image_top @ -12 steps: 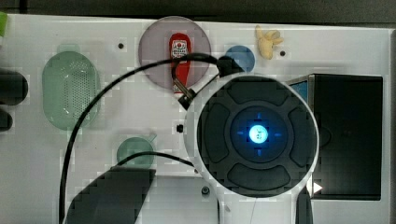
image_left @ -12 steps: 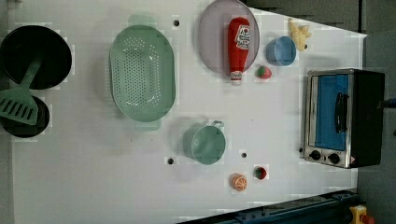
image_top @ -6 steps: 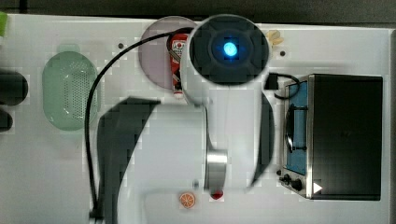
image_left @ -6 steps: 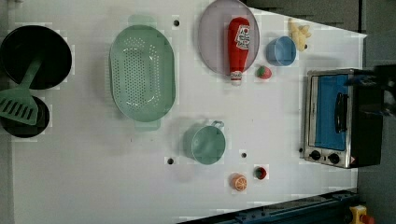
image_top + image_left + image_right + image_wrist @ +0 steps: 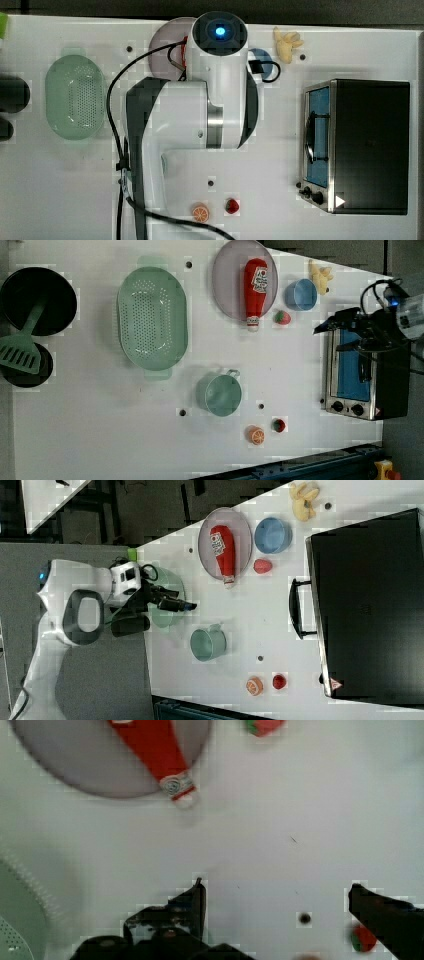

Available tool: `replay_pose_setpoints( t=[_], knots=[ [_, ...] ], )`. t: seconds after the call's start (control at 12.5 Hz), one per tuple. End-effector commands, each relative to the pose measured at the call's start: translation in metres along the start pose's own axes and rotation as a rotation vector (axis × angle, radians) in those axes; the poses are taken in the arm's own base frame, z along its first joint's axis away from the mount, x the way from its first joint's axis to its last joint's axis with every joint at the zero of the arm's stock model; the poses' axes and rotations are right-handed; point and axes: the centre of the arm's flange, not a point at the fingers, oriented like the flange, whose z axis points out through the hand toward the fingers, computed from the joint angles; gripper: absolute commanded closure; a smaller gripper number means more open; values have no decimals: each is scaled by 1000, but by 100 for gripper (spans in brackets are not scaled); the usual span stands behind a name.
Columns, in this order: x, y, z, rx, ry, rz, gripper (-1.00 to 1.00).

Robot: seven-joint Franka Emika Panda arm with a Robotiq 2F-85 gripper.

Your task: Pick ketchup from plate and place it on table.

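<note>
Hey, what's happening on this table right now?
A white robot arm is reaching over the table toward a ketchup bottle that lies on a lilac-grey plate, its tip poking past the rim. The gripper is open and empty, above bare tabletop short of the bottle. Nothing has been picked up yet.

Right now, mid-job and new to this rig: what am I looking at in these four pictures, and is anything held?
The white machine is a single robot arm. Three fixed cameras look at the white table; the fourth rides on the wrist, looking past the gripper, whose fingers stand apart with nothing between them. The ketchup lies on the lilac-grey plate, its pale tip past the rim. Around it are a blue bowl, a strawberry, a green colander, a green cup and a toaster oven. Nothing is held.
</note>
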Motion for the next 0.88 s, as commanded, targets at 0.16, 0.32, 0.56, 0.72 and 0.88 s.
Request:
replay_pose_setpoints(
  t=[0.16,0.32,0.56,0.72,0.88],
  knots=[
    [20,-31,26,42,65,-298,-100],
    [35,-39,54,55,83,-345,-100],
    [57,-53,85,49,117,-387,-100],
    [71,-66,102,32,127,-412,-100],
    [83,-75,119,15,126,-430,-100]
  ],
)
